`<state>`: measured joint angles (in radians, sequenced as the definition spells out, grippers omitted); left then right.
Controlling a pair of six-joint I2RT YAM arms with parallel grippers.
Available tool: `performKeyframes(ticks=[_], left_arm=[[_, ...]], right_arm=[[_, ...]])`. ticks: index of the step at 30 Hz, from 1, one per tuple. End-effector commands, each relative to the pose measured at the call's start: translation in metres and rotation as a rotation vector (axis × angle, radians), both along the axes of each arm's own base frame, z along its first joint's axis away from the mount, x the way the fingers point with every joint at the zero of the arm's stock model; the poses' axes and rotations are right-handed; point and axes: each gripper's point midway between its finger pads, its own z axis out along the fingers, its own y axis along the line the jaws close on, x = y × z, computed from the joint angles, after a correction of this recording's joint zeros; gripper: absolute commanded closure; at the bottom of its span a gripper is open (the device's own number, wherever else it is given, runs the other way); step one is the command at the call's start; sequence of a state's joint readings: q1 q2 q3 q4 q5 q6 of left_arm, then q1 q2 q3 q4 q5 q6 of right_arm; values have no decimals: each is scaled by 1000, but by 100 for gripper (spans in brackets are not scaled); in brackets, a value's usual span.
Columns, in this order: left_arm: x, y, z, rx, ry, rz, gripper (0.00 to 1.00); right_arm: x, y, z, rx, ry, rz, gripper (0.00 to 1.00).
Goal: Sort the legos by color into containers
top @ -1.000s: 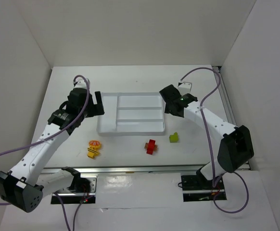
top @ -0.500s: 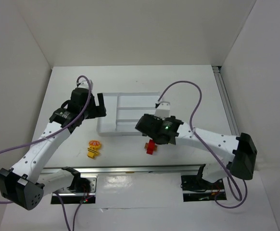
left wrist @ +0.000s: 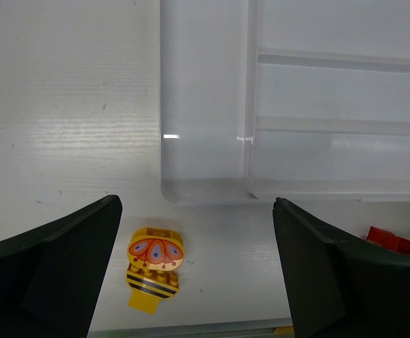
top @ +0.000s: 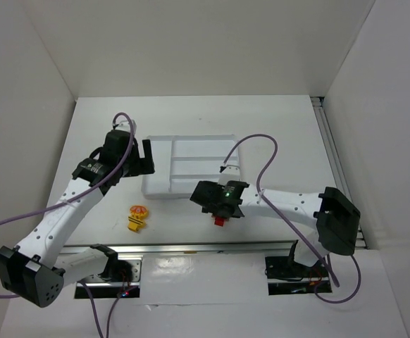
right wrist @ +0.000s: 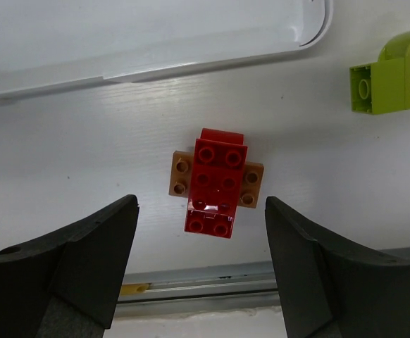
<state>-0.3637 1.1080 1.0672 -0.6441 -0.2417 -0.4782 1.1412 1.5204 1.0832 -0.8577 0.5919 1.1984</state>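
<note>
Directly beneath the right end effector [right wrist: 200,205], whose jaws stood apart and empty, the red lego cluster [right wrist: 216,184] lay on the worktop [right wrist: 85,155] between the fingers [right wrist: 78,267], its long axis across their closing line. It was red stacked on a brownish-orange plate [right wrist: 181,176], just outside the white tray [right wrist: 191,67]. The left end effector [left wrist: 196,204], wide open, hung farther off.

stacked bricks [right wrist: 215,184] lie before the tray [right wrist: 156,35]; a lone brick [right wrist: 392,74] right of them, seemingly not touching.
</note>
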Motion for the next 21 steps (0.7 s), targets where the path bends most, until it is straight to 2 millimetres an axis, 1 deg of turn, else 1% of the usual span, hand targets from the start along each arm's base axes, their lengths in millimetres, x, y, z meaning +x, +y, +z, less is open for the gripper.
performKeyframes(ticks=[1, 3, 4, 5, 8, 9, 11, 12, 13, 16, 19, 20, 21], left_arm=[[3, -3, 14, -16, -28, -6, 0], [4, -6, 10, -19, -14, -15, 0], [5, -6, 7, -16, -4, -15, 0], [5, -6, 7, -16, -3, -15, 0], [6, -6, 4, -12, 5, -14, 0], [6, -5, 4, -6, 3, -7, 0], [6, -5, 4, -6, 3, -7, 0], [6, -5, 4, -6, 3, -7, 0], [6, -5, 4, -6, 3, -7, 0], [7, -7, -1, -9, 15, -14, 0], [9, -8, -8, -1, 37, -14, 0], [9, -8, -8, -1, 37, -14, 0], [9, -8, -8, -1, 37, -14, 0]], right_arm=[[9, 14, 5, 116, 4, 0, 20], [9, 11, -1, 84, 9, -4, 25], [14, 8, -1, 80, 1, -19, 25], [14, 7, -4, 71, 5, -20, 31], [17, 2, -17, 56, 46, -21, 31], [16, 2, -23, 54, 59, -18, 31], [15, 2, -26, 43, 65, -19, 31], [17, -1, -31, 30, 72, -28, 29], [17, -1, -31, 30, 72, -28, 25], [14, -6, -40, -4, 92, -30, 25], [12, -7, -43, -1, 100, -27, 30], [14, -4, -43, 9, 94, -27, 33], [12, -7, -46, 0, 99, -27, 36]])
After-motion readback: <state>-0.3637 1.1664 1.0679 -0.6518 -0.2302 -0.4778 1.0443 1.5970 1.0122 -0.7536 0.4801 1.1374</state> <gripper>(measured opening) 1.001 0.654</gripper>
